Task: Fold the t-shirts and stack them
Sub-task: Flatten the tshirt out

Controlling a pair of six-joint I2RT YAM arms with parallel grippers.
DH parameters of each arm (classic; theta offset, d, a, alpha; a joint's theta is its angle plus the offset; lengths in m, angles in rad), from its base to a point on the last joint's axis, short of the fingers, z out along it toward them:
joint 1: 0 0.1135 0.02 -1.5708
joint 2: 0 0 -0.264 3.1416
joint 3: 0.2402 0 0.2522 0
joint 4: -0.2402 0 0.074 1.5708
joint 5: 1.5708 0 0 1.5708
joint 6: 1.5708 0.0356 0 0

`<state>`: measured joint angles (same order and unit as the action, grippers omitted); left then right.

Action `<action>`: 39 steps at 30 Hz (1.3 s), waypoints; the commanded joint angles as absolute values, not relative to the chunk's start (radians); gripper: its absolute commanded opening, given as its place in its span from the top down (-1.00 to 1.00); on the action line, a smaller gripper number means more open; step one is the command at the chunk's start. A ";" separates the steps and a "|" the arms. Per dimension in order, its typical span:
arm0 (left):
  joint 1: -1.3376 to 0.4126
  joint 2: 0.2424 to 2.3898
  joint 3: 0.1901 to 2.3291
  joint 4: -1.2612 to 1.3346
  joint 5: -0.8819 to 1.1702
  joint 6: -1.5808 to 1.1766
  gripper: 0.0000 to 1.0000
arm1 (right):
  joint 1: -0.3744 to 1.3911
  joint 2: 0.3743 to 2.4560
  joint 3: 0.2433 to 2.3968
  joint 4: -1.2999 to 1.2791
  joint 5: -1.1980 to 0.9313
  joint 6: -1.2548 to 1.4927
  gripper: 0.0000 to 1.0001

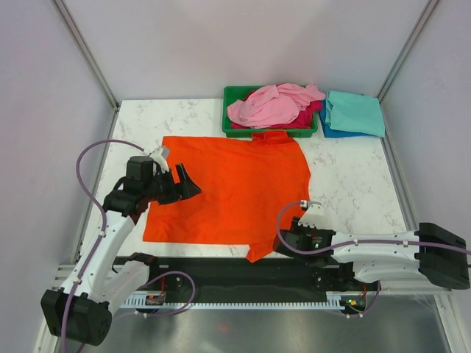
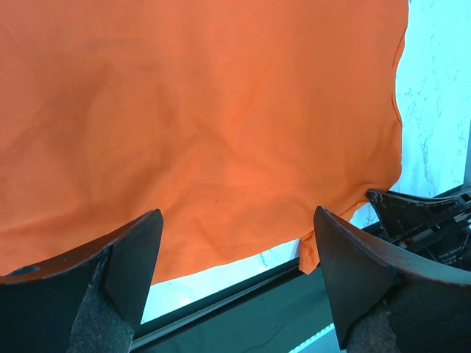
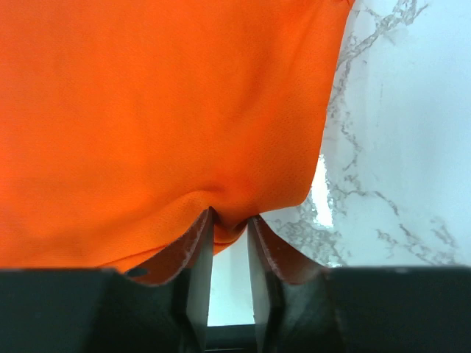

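Note:
The bright orange t-shirt (image 1: 228,187) lies spread flat on the marble table, collar towards the right. My left gripper (image 1: 185,184) is open and empty, hovering over the shirt's left side; the left wrist view shows its fingers spread wide (image 2: 237,213) above the orange cloth (image 2: 206,110) near its front edge. My right gripper (image 1: 284,239) sits at the shirt's front right corner. In the right wrist view it (image 3: 230,217) is closing on a bunched fold of the orange cloth (image 3: 169,110). A light pink shirt (image 1: 268,105) lies crumpled over a magenta one (image 1: 307,116).
The green tray (image 1: 232,95) stands at the back and holds the pink and magenta shirts. A folded teal shirt (image 1: 355,112) lies on a blue one (image 1: 327,131) at the back right. A black rail (image 1: 243,272) runs along the table's front edge. Metal frame posts stand at the corners.

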<state>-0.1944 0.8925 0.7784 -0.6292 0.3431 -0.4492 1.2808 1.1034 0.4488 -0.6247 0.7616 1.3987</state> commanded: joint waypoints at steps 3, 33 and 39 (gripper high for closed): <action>-0.199 0.877 0.773 -0.598 0.382 -0.408 -0.80 | 1.279 1.026 0.463 -0.586 0.818 1.341 0.78; -0.201 0.859 0.769 -0.592 0.385 -0.411 -0.81 | 0.818 1.347 0.947 -0.523 0.396 0.787 -0.58; -0.199 0.864 0.767 -0.588 0.394 -0.411 -0.81 | 0.827 1.172 0.680 -0.460 0.382 0.877 -0.46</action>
<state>-0.1986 0.8661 0.7689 -0.6209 0.3511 -0.4438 0.8234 1.1816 0.7803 -0.5117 0.3962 0.8089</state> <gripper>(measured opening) 0.905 0.734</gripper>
